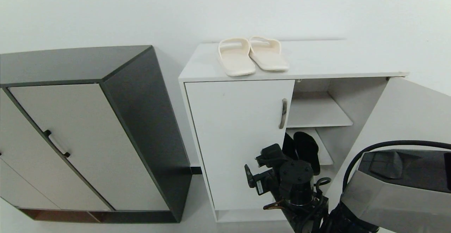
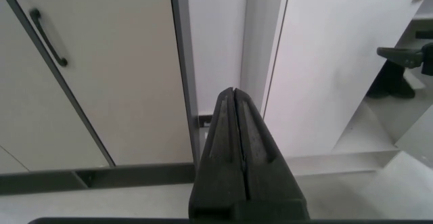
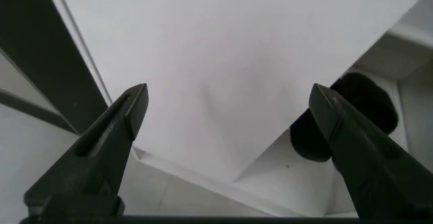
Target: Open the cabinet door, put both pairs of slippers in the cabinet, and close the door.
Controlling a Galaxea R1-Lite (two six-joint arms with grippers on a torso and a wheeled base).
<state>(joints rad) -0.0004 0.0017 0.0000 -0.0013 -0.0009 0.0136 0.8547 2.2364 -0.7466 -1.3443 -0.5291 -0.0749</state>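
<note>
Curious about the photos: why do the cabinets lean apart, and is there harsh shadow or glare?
Head view: the wide lens likely splays the dark cabinet and white cabinet outward; light is soft, no glare, faint shadow beside the cream slippers. Right wrist view: black slippers sit shaded inside.

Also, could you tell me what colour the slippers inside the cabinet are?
The slippers are black; the head view shows them best.

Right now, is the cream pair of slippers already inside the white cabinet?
No, the cream slippers lie on top of the white cabinet; only the black slippers sit inside.
</note>
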